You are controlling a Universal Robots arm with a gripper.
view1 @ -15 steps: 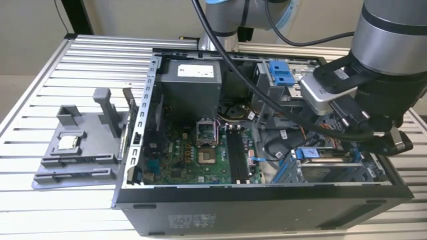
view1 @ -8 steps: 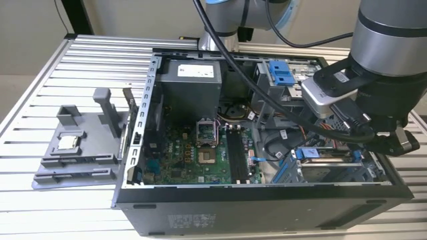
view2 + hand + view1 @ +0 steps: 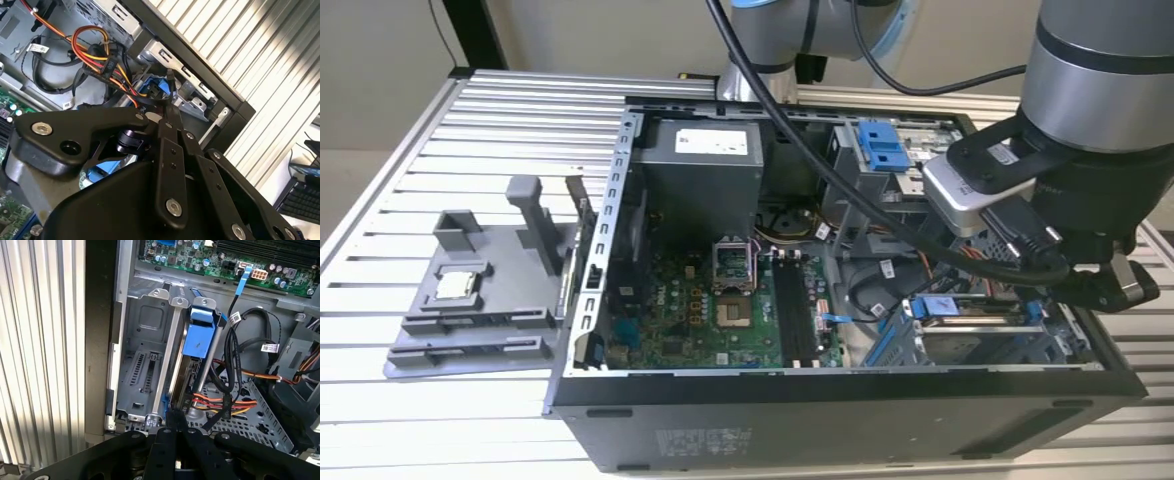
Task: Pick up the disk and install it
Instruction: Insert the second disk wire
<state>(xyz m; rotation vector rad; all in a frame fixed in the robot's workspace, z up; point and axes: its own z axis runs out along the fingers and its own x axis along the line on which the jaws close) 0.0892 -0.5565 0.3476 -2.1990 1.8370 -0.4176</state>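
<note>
One disk: the disk (image 3: pixel 192 372) stands on edge in a slot of the drive cage (image 3: pixel 145 365), blue carrier tab (image 3: pixel 200 337) up top, near the case's front corner.
Gripper: the gripper (image 3: pixel 176 421) sits just over the disk's edge, fingers (image 3: pixel 172 432) drawn close together; contact with the disk, can't tell.
Cables: red, yellow and black wires (image 3: pixel 225 405) run right beside the disk.
Case: the open computer case (image 3: pixel 854 400) lies on its side, motherboard (image 3: pixel 720 310) exposed.
Outside: a grey fixture (image 3: pixel 480 300) on the slatted table (image 3: pixel 480 120) carries a small square chip (image 3: pixel 456 285), well apart from the case's drive cage.
</note>
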